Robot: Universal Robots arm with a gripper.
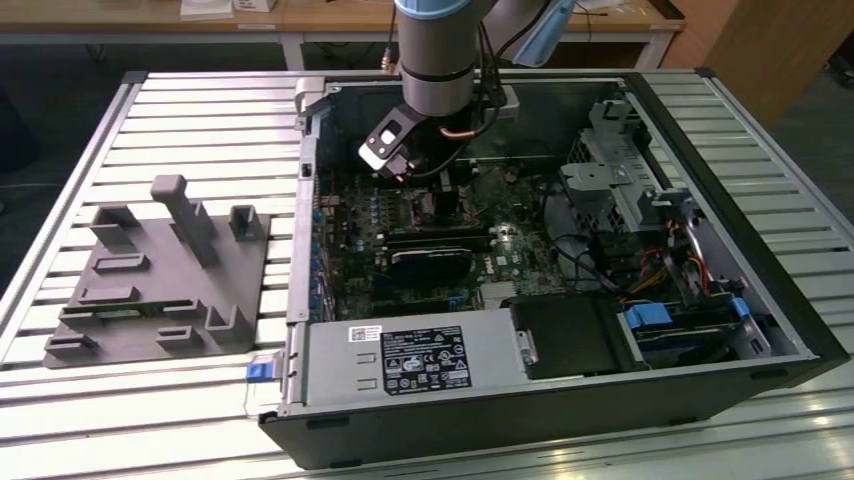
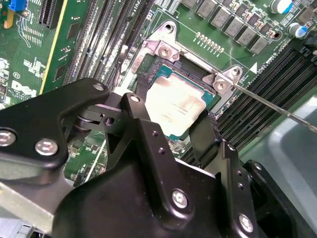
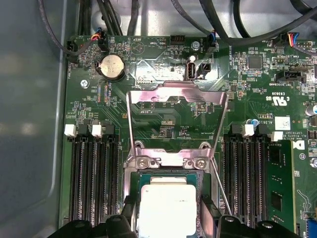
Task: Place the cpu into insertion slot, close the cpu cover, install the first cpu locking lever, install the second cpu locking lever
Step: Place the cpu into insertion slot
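Slatted tabletop (image 1: pixel 200 110) holds an open PC case (image 1: pixel 574 400); arm (image 1: pixel 434 60) reaches in at upper centre of the exterior view. Step 1 looks nearly done: cpu (image 2: pixel 173 101) lies flat, face up, in the insertion slot (image 2: pixel 195 74), edges square to it; being square, it has no real long axis. Gripper (image 2: pixel 168 118) is open, its fingers astride two opposite cpu edges. cpu cover (image 3: pixel 148 94) stands swung open and the locking lever (image 2: pixel 267 104) is loose, so cover and both levers are left
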